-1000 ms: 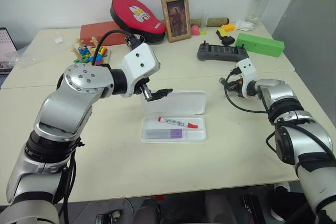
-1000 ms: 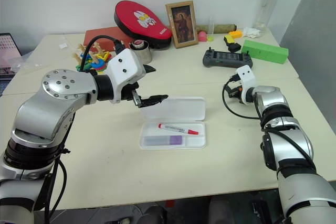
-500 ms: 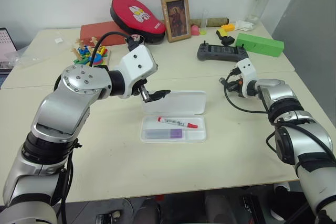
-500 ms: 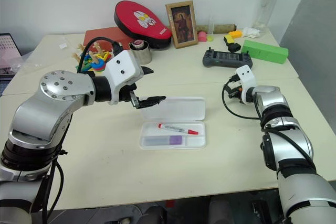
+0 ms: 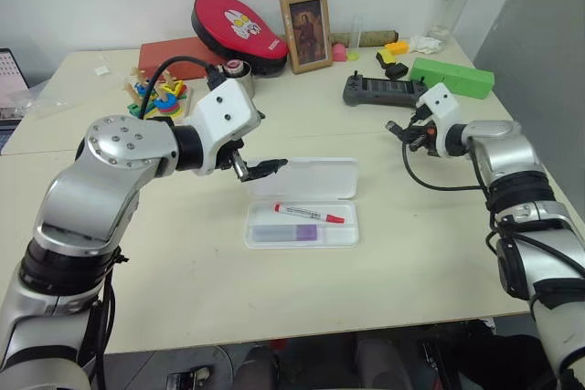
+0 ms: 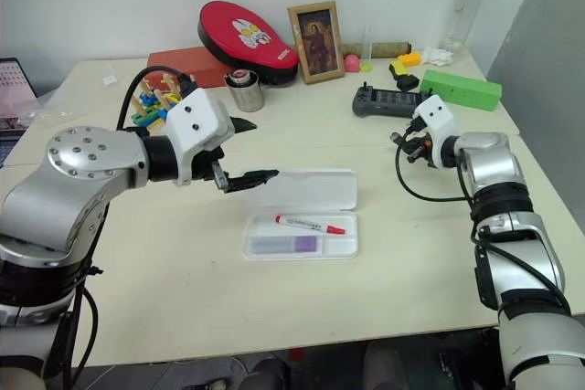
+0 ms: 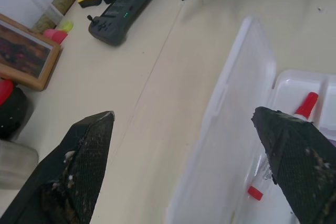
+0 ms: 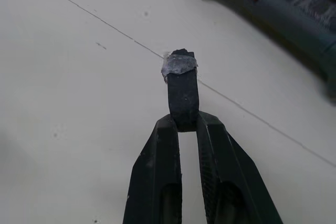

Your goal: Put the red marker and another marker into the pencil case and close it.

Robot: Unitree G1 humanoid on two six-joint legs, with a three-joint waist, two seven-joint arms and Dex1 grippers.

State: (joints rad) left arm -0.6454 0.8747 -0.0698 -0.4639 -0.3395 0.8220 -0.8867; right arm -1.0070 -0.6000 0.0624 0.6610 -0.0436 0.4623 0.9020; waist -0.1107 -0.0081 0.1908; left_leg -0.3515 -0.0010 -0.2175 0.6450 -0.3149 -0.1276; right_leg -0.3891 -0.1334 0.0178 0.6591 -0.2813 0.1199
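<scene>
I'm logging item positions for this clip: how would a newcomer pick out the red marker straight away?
Near the middle of the cream table lies the white pencil case, lid folded open. In its tray sit two markers; the red marker is the slim white-barrelled one, nearer the lid. Its red cap and thin body set it apart from the thicker lavender marker beside it.

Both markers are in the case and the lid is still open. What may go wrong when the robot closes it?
The pencil case lies loose on the table; a push by the open left gripper on the lid may slide it instead of folding it. The red marker lies aslant beside the lavender marker; its cap might block the lid.
</scene>
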